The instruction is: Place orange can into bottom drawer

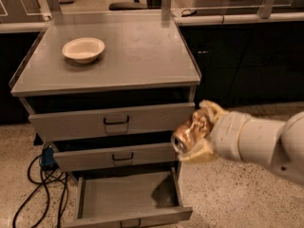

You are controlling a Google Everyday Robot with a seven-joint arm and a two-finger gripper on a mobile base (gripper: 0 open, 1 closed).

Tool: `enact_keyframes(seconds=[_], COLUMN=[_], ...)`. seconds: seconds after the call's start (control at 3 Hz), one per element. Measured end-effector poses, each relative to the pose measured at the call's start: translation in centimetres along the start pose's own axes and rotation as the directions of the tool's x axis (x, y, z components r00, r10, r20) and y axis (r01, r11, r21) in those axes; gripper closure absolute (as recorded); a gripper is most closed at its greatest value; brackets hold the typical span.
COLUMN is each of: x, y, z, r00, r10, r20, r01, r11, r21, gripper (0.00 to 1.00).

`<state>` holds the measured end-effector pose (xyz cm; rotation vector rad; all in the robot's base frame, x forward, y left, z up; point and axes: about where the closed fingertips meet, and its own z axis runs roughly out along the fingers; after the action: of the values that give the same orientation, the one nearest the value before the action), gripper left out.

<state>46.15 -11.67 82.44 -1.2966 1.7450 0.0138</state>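
The gripper [195,136] hung by the right front corner of the cabinet [190,91], level with the middle drawer [95,158]. Its jaws pinched the can [189,131] from above and below. The can lay on its side between them, silver rim turned left toward the cabinet. It was held in the air, above and just right of the bottom drawer [128,194], which stood pulled out near the floor. A white bowl [83,49] sat at the far left of the worktop [142,56].
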Motion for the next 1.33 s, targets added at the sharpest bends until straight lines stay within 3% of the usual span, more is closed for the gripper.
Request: enact_keyframes(seconds=[0.33, 0.67, 1.0, 1.33], x=[3.9, 3.7, 5.3, 8.3], y=[3.6, 3.6, 3.9, 4.2], z=[1.2, 1.1, 3.7, 9.3], r00=[0.998, 0.998, 0.998, 0.996], r10=[0.038, 0.036, 0.052, 0.073], r20=[-0.056, -0.054, -0.044, -0.045], r01=[-0.041, -0.039, -0.055, -0.074], r11=[0.9976, 0.9977, 0.9967, 0.9966], r21=[-0.055, -0.055, -0.060, -0.034], gripper=[1.00, 1.00, 1.00, 1.00])
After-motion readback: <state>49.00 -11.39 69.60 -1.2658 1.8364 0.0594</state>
